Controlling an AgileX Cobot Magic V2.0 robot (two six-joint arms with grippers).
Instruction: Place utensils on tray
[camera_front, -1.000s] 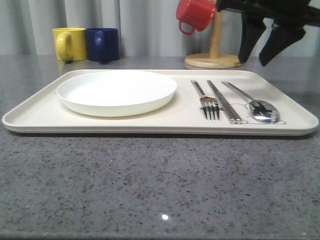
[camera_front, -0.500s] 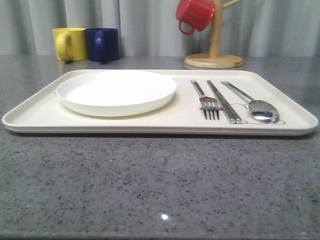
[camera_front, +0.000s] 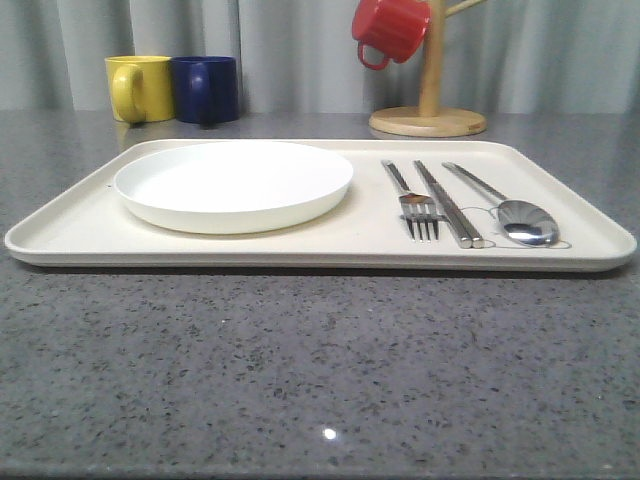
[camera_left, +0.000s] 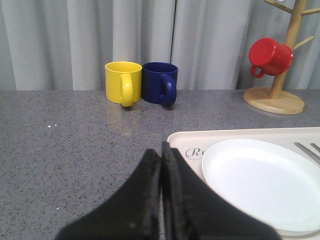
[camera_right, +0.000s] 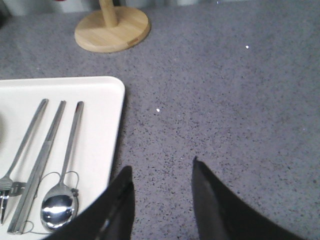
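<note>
The cream tray lies across the middle of the grey table. On its left half sits the white plate. On its right half lie the fork, the chopsticks and the spoon, side by side. In the left wrist view my left gripper is shut with nothing in it, with the tray's corner and the plate to the right. In the right wrist view my right gripper is open over bare table just off the tray's right rim, with the spoon, chopsticks and fork beside it.
A yellow mug and a blue mug stand at the back left behind the tray. A wooden mug stand with a red mug hanging on it is at the back right. Grey curtain closes the far side.
Earlier the right arm's black gripper hung at the upper right of the front view above the tray's far right corner; it has since moved out of that view. Nothing on the tray moved.
</note>
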